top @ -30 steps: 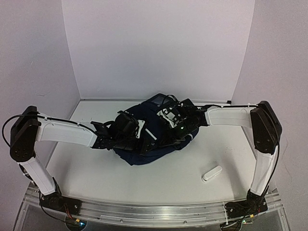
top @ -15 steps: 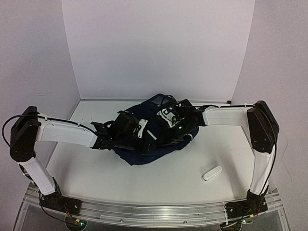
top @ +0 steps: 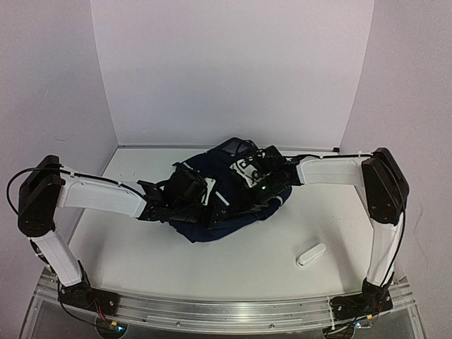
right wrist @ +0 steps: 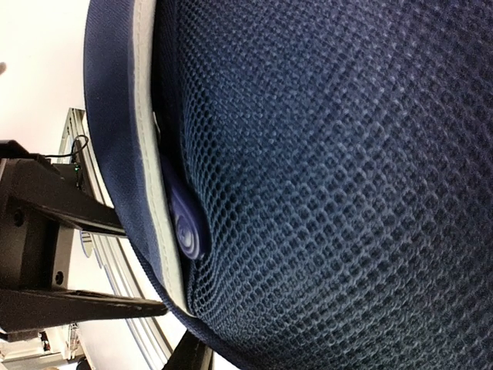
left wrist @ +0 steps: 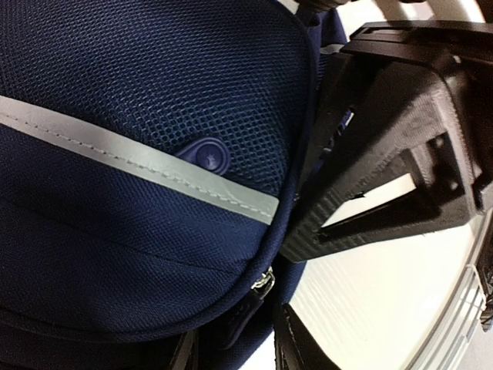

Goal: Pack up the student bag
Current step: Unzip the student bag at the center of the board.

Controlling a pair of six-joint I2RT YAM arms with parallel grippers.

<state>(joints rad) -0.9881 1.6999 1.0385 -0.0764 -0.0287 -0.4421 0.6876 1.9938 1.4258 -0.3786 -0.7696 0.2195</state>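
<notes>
Left pincer [top: 212, 203] nudged closer against student bag [top: 205, 232], middle of tabletop [top: 141, 261]; right pincer [top: 251, 183] at its far side. Clenched on fabric or not: cannot tell, either one. Likely readying the opening for packing

Top external: fixed high behind the arm bases [top: 85, 293], facing down and forward over the whole tabletop [top: 141, 254] to its far edge. Left wrist, right wrist: pressed close against the student bag [top: 205, 232] [left wrist: 115, 116] [right wrist: 323, 193], mesh filling both. Shared by all three: that bag.
</notes>
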